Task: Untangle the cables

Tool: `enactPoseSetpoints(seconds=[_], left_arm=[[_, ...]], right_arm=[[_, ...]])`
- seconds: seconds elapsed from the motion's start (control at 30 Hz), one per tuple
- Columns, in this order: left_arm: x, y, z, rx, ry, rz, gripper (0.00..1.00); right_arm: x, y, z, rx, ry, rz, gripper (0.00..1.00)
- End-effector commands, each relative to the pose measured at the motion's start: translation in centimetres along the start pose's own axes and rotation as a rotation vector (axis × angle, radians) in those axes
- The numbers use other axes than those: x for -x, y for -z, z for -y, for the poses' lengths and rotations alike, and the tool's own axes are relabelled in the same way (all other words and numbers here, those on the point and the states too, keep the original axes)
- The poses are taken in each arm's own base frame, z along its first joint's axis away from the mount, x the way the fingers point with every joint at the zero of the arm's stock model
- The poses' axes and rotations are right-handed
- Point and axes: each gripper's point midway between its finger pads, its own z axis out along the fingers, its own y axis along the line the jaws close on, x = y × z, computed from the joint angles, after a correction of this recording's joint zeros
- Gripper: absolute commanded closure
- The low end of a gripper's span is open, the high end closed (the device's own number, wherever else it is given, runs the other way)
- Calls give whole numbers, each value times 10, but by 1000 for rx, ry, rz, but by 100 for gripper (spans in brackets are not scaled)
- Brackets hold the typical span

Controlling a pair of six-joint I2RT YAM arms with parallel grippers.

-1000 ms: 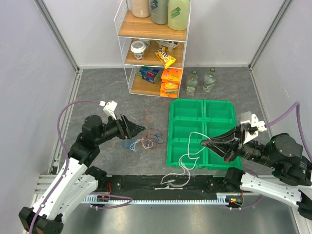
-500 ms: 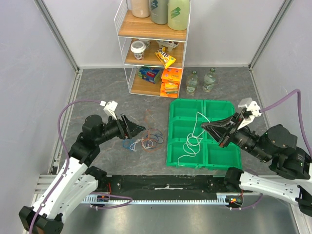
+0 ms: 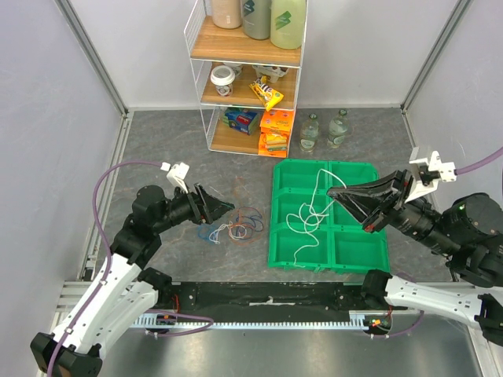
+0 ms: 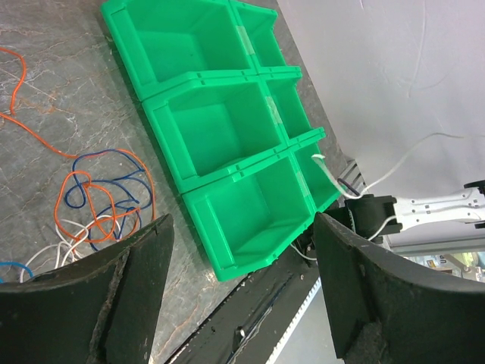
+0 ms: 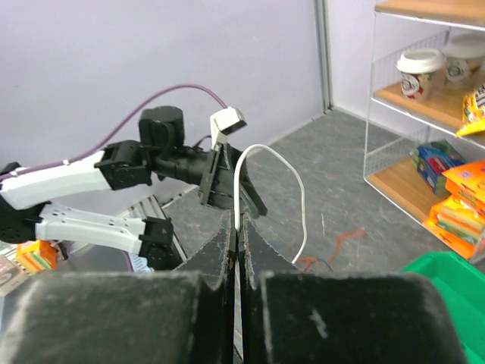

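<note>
above the green plastic tray [image 3: 273, 229], right gripper [image 3: 333, 191] pinches a thin white cable [image 5: 238, 182].
limp and light, it dangles; orange-and-blue wire tangle [image 3: 236, 229] lies left, near the spread left gripper [image 3: 227, 206]; take a loose loop.

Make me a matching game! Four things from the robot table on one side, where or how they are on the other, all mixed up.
1. white cable
2. orange and blue cables
3. left end effector
4. green tray

A. open, holding nothing
B. six compartments
C. pinched in the shut right end effector
D. lying on the grey table

Pairs: 1-C, 2-D, 3-A, 4-B
</note>
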Motion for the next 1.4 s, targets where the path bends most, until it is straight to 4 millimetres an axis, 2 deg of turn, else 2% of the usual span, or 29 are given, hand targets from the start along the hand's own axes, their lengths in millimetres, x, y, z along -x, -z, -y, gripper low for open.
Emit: enactPoseSetpoints(seconds=[0.0,0.07,0.17,0.27,0.47,0.53,0.57,0.63,0.7,0.73,0.8,0.97,1.17,1.27,1.37], left_arm=[[7,0,6,-31,-17,32,21],[7,0,5,-29,-18,32,21],[6,0,6,-32,-17,32,21],[6,1,6,-33,-20,35,21],[6,-1,6,-36,-18,30,21],[6,-1,5,-32,-19,33,21],[6,-1,4,-29,-19,36,21],[5,-2,2,-25,-16,32,21],[5,-2,3,-31,-15,31,21],[5,-1,4,-33,-15,35,20],[4,0,4,-34,-19,34,20],[5,1,3,-20,-33,33,20],[7,1,3,-18,-43,36,20],[6,0,2,-18,-42,33,20],[7,-1,5,-29,-42,28,20]], right_arm=[[32,-2,-17,69,-5,83,100],[33,-4,-8,24,5,87,100],[35,-9,-7,14,13,86,100],[47,-15,-23,87,11,110,100],[95,-22,-44,153,-10,201,100],[112,-22,-58,217,-34,243,100],[117,-22,-65,250,-48,257,100],[117,-28,-65,246,-45,243,100],[104,-36,-50,164,-14,200,100],[99,-38,-36,91,-9,191,100],[87,-38,-19,12,4,171,100],[46,-36,-3,-39,-7,107,100],[-34,-25,28,-149,-22,-54,100],[-82,-16,52,-237,-2,-135,100],[-109,-8,61,-279,-10,-207,100]])
